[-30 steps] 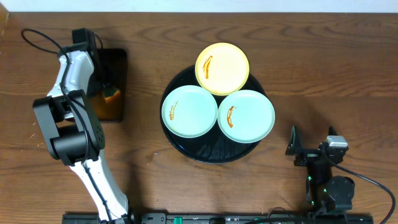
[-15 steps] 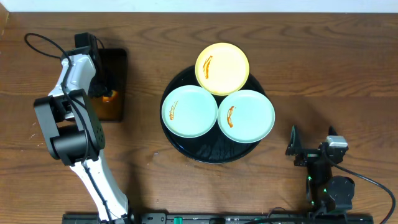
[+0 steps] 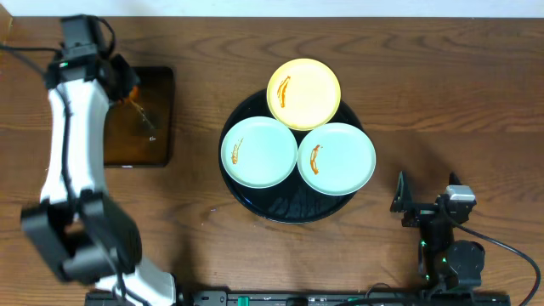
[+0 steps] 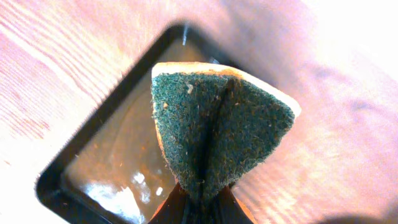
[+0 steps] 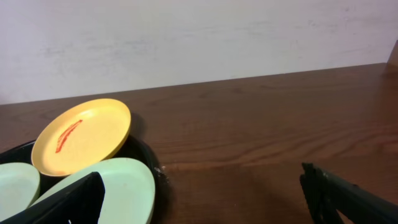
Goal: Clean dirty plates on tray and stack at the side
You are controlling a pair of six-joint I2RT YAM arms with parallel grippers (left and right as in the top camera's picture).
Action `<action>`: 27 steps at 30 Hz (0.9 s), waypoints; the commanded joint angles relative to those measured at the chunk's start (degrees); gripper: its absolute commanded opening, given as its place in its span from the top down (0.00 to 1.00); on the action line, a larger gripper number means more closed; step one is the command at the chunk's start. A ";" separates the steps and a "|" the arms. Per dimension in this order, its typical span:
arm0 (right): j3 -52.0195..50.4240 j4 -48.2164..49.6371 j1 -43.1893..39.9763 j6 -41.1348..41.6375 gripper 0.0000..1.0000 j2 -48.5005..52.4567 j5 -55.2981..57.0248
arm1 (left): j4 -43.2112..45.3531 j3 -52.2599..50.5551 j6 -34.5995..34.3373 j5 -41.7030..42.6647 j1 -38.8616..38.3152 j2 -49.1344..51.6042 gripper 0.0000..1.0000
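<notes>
Three plates lie on the round black tray (image 3: 280, 208): a pale yellow plate (image 3: 303, 93) at the back, a mint plate (image 3: 259, 151) on the left and a second mint plate (image 3: 337, 158) on the right, each with an orange sauce streak. My left gripper (image 4: 202, 198) is shut on a green-and-yellow sponge (image 4: 214, 130), folded between the jaws and held above the rectangular pan (image 4: 93, 165). In the overhead view the left gripper (image 3: 127, 87) hangs over the pan's back left corner. My right gripper (image 5: 199, 180) rests open, right of the tray, with nothing in it.
The rectangular black pan (image 3: 140, 127) with brownish liquid sits left of the tray. The right wrist view shows the yellow plate (image 5: 81, 135), a mint plate (image 5: 121, 183) and the tray's rim (image 5: 148, 155), with bare wooden table (image 5: 261, 137) to the right.
My left gripper closed on the sponge in the pan and lifted it out, the arm rising toward the camera. The right arm and the plates have not moved.
</notes>
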 commanded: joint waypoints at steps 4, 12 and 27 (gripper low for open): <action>-0.09 -0.22 -0.39 -0.76 0.01 -0.13 0.44 | 2.54 0.22 0.44 -1.11 0.26 -1.18 0.93; -0.09 -0.22 -0.42 -0.76 0.01 -0.13 0.44 | 7.78 -0.96 0.72 -1.09 2.36 8.68 0.92; -0.09 -0.22 -0.39 -0.76 0.01 -0.13 0.44 | 8.31 -0.90 0.76 9.18 4.11 3.45 0.93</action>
